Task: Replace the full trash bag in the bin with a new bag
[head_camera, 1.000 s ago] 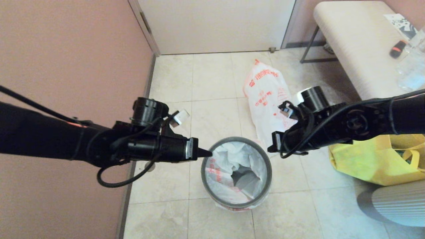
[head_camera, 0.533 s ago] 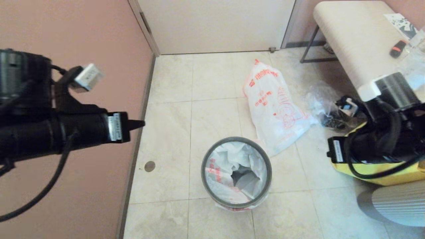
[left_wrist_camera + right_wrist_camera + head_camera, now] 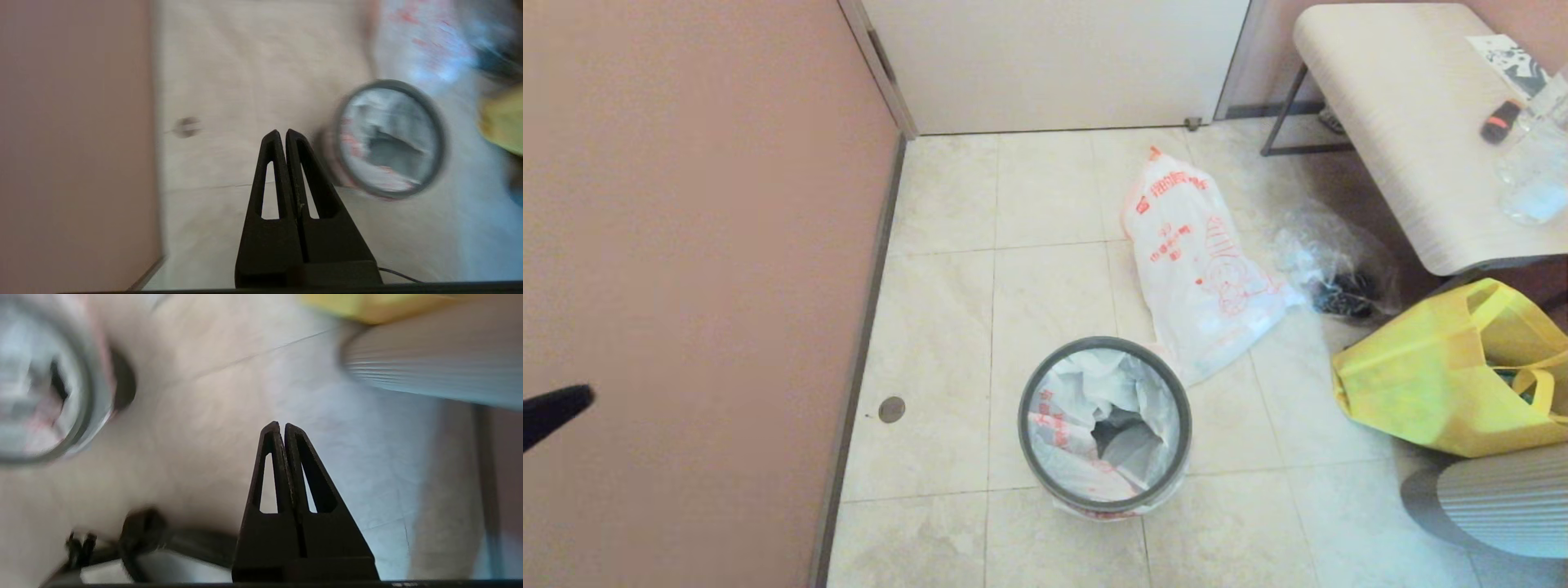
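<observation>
I judge the swap all but finished. The small round black plastic bin with its dark grey hoop rim (image 3: 1104,427) stands on the pale tiled floor (image 3: 939,343), lined with a thin white plastic bag with orange-red print (image 3: 1068,425), its edge tucked under the hoop and its middle sagging open and hollow. The plump white plastic bag with the orange cartoon print and orange handles (image 3: 1196,265) lies on the tiles just behind the bin, toward the door, its near corner close to the rim.

My left gripper (image 3: 282,134) has its two black fingers pressed flat together with nothing between them; it hangs off to the bin's left, near the pink wall (image 3: 686,245). My right gripper (image 3: 282,426) is likewise pinched closed and empty, over bare floor on the bin's other side.

What remains, as I read it, is only to bring both arms to rest clear of the bin without brushing the liner or the hoop.
</observation>
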### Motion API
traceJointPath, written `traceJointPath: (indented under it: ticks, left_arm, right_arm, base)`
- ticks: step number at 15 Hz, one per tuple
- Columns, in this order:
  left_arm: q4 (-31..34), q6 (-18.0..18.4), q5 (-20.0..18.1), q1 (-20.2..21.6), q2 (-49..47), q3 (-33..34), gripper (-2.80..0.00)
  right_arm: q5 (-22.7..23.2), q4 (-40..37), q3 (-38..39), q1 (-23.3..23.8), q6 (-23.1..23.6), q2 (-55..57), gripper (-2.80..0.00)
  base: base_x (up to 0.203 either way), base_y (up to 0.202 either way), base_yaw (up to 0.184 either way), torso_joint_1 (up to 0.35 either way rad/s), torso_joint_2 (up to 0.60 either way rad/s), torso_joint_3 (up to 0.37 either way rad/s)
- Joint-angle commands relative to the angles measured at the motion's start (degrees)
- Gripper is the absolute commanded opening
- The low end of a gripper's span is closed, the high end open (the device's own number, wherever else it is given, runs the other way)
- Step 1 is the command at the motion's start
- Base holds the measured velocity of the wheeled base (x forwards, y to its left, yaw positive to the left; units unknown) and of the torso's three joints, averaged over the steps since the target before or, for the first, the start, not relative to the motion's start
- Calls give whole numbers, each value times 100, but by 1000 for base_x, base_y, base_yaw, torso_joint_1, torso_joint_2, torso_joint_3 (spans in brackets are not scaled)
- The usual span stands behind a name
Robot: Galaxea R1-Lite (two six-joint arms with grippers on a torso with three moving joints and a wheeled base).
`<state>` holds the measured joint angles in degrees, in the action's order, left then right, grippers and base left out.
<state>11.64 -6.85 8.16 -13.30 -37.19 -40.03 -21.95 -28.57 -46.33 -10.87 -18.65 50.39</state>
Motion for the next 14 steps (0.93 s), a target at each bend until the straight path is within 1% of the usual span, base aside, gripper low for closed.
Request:
traceJointPath:
  ticks: [1, 3, 4, 5, 6, 7, 8, 9, 11, 12, 13, 14]
  left_arm:
    - [454, -13, 33, 477, 1479, 199, -280]
    - [1165, -23, -155, 1008, 2314, 332, -280]
    - [1510, -21, -270, 1188, 2662, 385, -280]
    - [1819, -12, -374, 1289, 2961, 450, -280]
    - [1994, -10, -437, 1338, 3168, 652, -280]
    - [2044, 0, -470, 1360, 3395, 950, -280]
    - [1970, 19, -509, 1368, 3643, 1254, -280]
    - [1745, 13, -562, 1371, 3727, 1520, -280]
    - [486, -1, -665, 1373, 3726, 2343, -280]
    - [-85, 109, -689, 1373, 3726, 2758, -280]
    - [-566, 287, -710, 1374, 3727, 3172, -280]
    - [-858, 422, -738, 1371, 3727, 3496, -280]
  right_arm:
    - [-33, -209, 227, 304, -12, -1447, -280]
    - [-82, -755, 323, 490, 11, -2394, -280]
    - [-102, -1035, 349, 545, 52, -2778, -280]
    - [-113, -1279, 374, 582, 171, -3143, -280]
    - [-103, -1452, 411, 684, 333, -3426, -280]
    - [-15, -1539, 445, 813, 453, -3697, -280]
    - [247, -1561, 526, 902, 602, -3915, -280]
    - [515, -1525, 657, 965, 745, -4096, -280]
    - [943, -889, 1474, 1014, 1127, -4643, -280]
    - [1084, -374, 2011, 1029, 1322, -4804, -280]
    - [1187, 320, 2592, 1040, 1458, -4892, -280]
    - [1272, 948, 3107, 1047, 1545, -4941, -280]
  base:
    - [0, 0, 0, 0, 0, 0]
    - [0, 0, 0, 0, 0, 0]
    - [0, 0, 0, 0, 0, 0]
    - [0, 0, 0, 0, 0, 0]
    - [0, 0, 0, 0, 0, 0]
    - [0, 0, 0, 0, 0, 0]
    - [0, 0, 0, 0, 0, 0]
    - [0, 0, 0, 0, 0, 0]
    - [0, 0, 0, 0, 0, 0]
    - [0, 0, 0, 0, 0, 0]
    - [0, 0, 0, 0, 0, 0]
    - [0, 0, 0, 0, 0, 0]
